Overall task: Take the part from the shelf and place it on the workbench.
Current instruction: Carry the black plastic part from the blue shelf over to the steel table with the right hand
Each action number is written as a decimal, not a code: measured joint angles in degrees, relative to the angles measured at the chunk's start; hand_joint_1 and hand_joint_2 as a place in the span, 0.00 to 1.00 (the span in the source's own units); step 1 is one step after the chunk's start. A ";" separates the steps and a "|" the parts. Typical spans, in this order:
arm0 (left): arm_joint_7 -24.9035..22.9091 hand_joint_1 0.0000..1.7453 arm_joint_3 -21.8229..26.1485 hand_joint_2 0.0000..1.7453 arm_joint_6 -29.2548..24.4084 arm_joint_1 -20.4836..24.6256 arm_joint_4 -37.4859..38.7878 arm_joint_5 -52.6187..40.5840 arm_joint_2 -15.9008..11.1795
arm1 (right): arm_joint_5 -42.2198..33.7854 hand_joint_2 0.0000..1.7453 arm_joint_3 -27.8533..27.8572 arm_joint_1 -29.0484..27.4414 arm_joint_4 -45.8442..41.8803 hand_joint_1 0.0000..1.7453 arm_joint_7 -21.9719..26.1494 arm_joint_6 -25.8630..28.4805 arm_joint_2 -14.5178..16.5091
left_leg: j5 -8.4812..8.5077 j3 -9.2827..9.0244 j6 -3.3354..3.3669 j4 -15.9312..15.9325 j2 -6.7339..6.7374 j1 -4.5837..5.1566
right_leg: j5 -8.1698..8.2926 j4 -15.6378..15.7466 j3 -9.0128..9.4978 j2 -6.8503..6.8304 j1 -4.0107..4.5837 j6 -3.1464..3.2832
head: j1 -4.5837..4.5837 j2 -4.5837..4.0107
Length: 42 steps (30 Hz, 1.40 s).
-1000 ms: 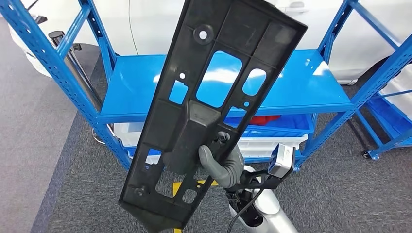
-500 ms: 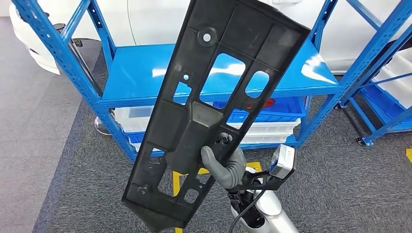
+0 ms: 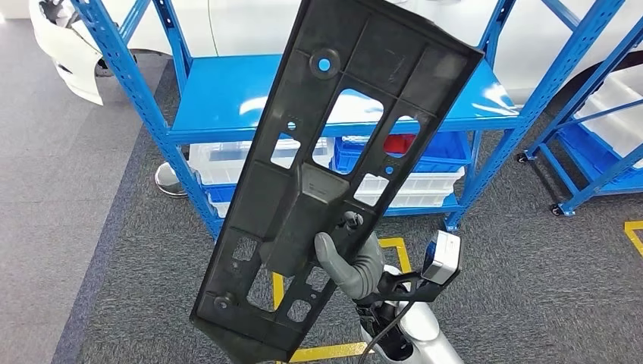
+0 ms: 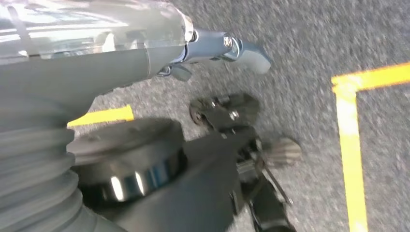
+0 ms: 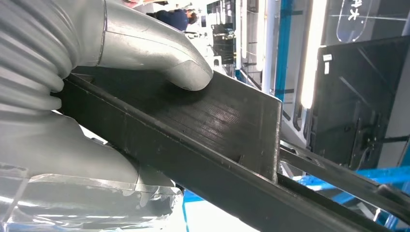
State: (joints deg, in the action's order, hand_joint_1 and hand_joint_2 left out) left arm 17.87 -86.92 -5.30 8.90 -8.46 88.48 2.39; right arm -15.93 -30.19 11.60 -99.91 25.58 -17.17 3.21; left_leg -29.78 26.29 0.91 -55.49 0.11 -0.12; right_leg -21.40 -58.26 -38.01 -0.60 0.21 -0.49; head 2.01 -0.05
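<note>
**Already off the shelf: part in hand, robot backing away**

Nearest the camera, the right hand [image 3: 350, 262] grasps the long black plastic panel [image 3: 334, 174], its thick grey thumb lying across the raised block near the panel's lower middle. The right wrist view confirms the grip: the thumb [image 5: 159, 53] presses flat on a ribbed black edge of the part [image 5: 227, 121], with the rest of the hand beneath it. The panel stands tilted, lower end toward the robot, upper end leaning away and to the right, held up in the air and touching nothing else.

The left hand [image 4: 227, 48] hangs beside the body over grey carpet and yellow floor tape [image 4: 350, 145]; it is open.

Beyond the panel stands the blue metal shelf [image 3: 227, 106], its upper deck bare, with white bins [image 3: 220, 163] and a blue bin [image 3: 440, 152] on the lower level. Past that is a white car body [image 3: 68, 53].

Against the two earlier head pictures, the whole scene has slid: more carpet and yellow tape show in front of the shelf, which sits farther off and shifted. That reads as the camera moving while the panel kept its place in the hand. The pick looks done; what seems to remain is the carry to the workbench and the set-down.
</note>
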 joint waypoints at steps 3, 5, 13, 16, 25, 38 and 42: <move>0.19 0.00 -0.01 1.00 -0.08 -0.12 0.00 0.00 0.02 | 0.30 1.00 0.07 -0.55 0.00 0.85 0.08 0.40 -0.10 | 1.60 1.59 0.80 0.08 0.30 -0.05 | -6.36 -8.32 -3.33 0.31 -0.46 -1.09 | 0.00 0.00; 0.27 0.00 -0.01 1.00 -0.07 -0.21 0.00 0.00 0.02 | 0.43 1.00 0.16 -1.09 0.00 0.85 0.07 0.61 -0.22 | 2.47 2.80 0.84 -0.05 0.44 -0.01 | -9.81 -14.92 -5.13 0.34 -0.68 -1.60 | 0.01 0.00; 0.56 0.00 -0.05 1.00 0.12 -0.36 0.00 0.00 0.14 | 0.52 1.00 0.45 -1.86 -0.93 0.85 -0.62 0.63 -0.49 | 3.14 4.79 -0.61 -1.59 2.90 0.47 | -5.43 0.34 5.71 -2.07 -0.05 0.50 | 0.01 0.00; 0.62 0.00 -0.07 1.00 0.12 -0.26 0.00 0.00 0.13 | 0.52 1.00 0.57 -2.19 -1.20 0.85 -0.69 0.65 -0.58 | 1.51 5.63 -1.47 -3.48 2.69 0.26 | -4.71 0.77 5.40 -0.73 -0.39 1.75 | 0.01 0.00; 0.77 0.00 -0.14 1.00 -0.05 -0.65 0.00 0.00 0.10 | 0.52 1.00 0.69 -3.26 -1.54 0.85 -0.72 0.60 -0.61 | 1.15 5.90 -1.76 -6.36 -2.44 -0.60 | -3.77 0.10 4.22 4.33 -0.38 1.89 | 0.01 -0.01; 0.97 0.00 -0.21 1.00 -0.01 -0.76 0.04 -0.21 0.17 | 0.51 1.00 1.55 -4.37 -2.24 0.85 -0.71 0.58 -1.16 | 2.93 4.88 0.18 -1.58 2.84 -0.85 | -8.67 -12.88 -2.24 0.48 -1.12 -1.53 | -0.02 0.01; 1.01 0.00 -0.24 1.00 -0.02 -0.57 0.04 -0.33 0.24 | 0.50 1.00 1.88 -4.42 -2.84 0.85 -0.69 0.61 -1.20 | 2.51 4.67 -0.76 -1.88 4.89 -0.32 | -4.61 -0.38 4.45 -3.38 -0.32 -0.35 | -0.01 -0.01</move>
State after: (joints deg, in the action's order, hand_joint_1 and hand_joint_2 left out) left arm 18.88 -87.16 -5.32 8.33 -8.41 88.15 2.63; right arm -15.43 -28.31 7.18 -102.74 24.89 -16.56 2.01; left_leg -27.27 30.96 0.15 -57.37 5.00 -0.44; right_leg -26.01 -58.65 -33.56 -3.98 -0.11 -0.84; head 1.99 -0.06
